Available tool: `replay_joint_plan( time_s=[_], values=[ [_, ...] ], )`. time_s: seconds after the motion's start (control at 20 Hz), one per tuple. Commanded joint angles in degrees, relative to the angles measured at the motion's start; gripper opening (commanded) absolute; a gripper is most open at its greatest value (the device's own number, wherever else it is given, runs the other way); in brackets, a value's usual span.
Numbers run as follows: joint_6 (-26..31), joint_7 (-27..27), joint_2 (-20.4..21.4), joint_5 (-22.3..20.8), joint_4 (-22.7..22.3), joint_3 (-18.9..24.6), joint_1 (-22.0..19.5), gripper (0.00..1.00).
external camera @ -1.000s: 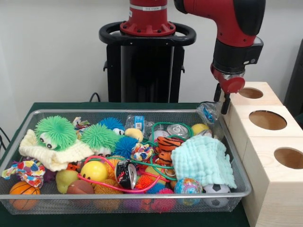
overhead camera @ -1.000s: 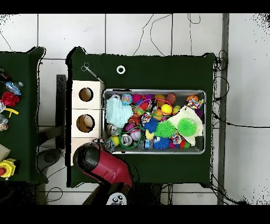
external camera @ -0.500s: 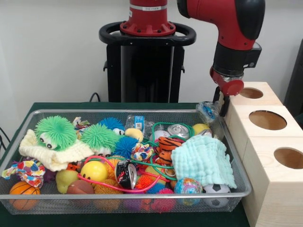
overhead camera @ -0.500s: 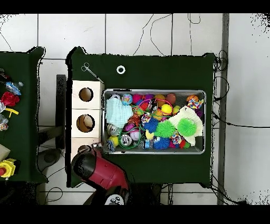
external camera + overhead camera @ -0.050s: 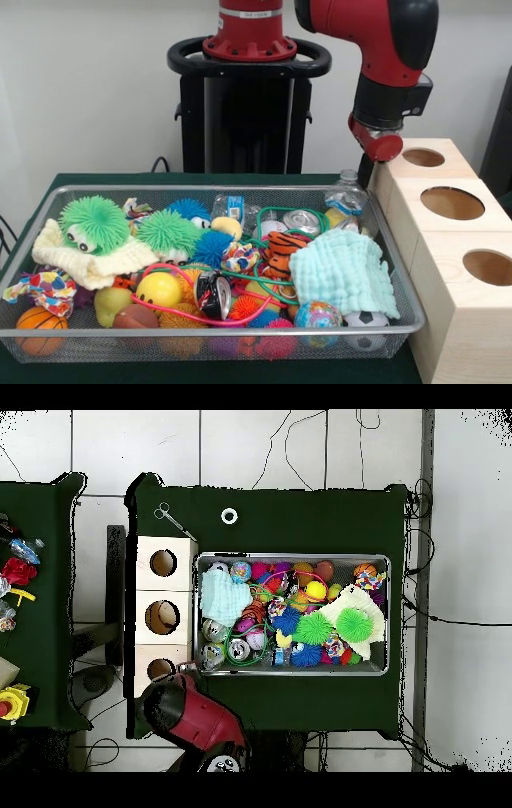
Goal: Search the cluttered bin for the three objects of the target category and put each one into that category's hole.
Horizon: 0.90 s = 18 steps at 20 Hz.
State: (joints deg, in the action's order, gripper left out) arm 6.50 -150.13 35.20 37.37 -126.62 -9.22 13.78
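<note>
A plain pale wall backs a desk [image 5: 20, 376] under a dark green cover, which carries a wire mesh bin [image 5: 160, 346] packed with toys, cloths and cans, and a wooden box [image 5: 460, 320] with three round holes just beside the bin's right side. The red arm [image 5: 384, 48] comes down over the bin's far right corner. Its claw [image 5: 366, 170] shows only as a dark stub beside the far block of the box, and whether it is open or closed cannot be told. A crumpled clear plastic bottle [image 5: 346, 196] stands at that corner, leaning on the bin rim directly below the claw; whether the two touch cannot be told. Judged from the task, the bottle is the item in hand and the far hole [image 5: 423, 157] is the nearest opening. To do this step well, the grip on the bottle should be confirmed firm before any lift, since thin crushed plastic may slip. The lift should clear the bin rim and the box edge, then centre over the hole before release. A silver can [image 5: 301, 221] and a green cord [image 5: 276, 214] lie close by and could snag.
</note>
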Motion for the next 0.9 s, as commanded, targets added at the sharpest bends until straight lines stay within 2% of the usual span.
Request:
replay_joint_plan(
  time_s=[0.05,0.5,0.9],
  values=[
    [-0.5,-10.0,-2.4,0.5,-1.8,5.6,0.7,0.0],
    [4.2,-9.1,-1.5,0.4,0.6,0.3,3.1,0.0],
    [1.7,-5.8,-2.7,-1.8,1.4,-1.5,2.6,0.0]
  ],
)
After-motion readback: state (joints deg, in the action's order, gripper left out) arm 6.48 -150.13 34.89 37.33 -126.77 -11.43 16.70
